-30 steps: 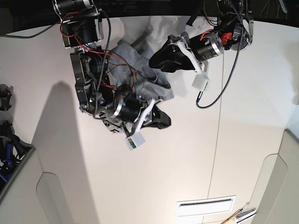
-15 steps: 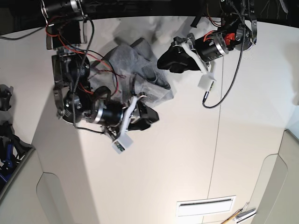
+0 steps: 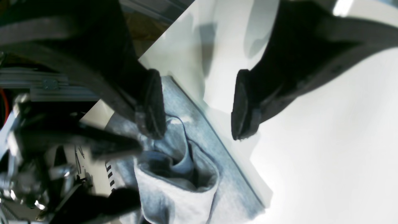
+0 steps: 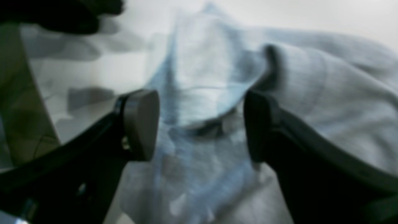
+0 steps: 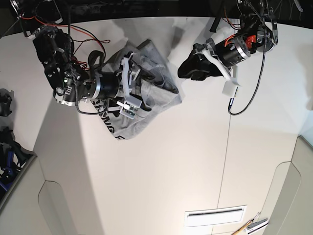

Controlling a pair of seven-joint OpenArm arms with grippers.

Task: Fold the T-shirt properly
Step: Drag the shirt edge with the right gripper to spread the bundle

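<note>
The grey T-shirt (image 5: 156,100) lies crumpled at the back of the white table (image 5: 161,166), with black lettering (image 5: 110,122) showing on its lower flap. My right gripper (image 5: 139,81) is open and low over the shirt's middle. In the right wrist view the open right gripper (image 4: 199,127) has bunched, blurred fabric (image 4: 311,102) between and beyond its pads. My left gripper (image 5: 182,70) is open and empty, just past the shirt's right edge. In the left wrist view the left gripper (image 3: 197,115) hangs above the shirt's hem (image 3: 217,149) and bare table; a fold pocket (image 3: 183,174) lies below.
The table's back edge (image 5: 146,20) runs close behind the shirt. Black gear (image 5: 5,105) sits at the left edge. A white slotted plate (image 5: 215,215) and tools (image 5: 252,226) lie at the front right. A cable (image 5: 244,98) loops from the left arm. The right arm (image 3: 62,155) shows in the left wrist view.
My right arm has swung up and to the left; its gripper has moved from the shirt's lower edge to over its middle, uncovering the lettered flap. My left gripper has drifted right.
</note>
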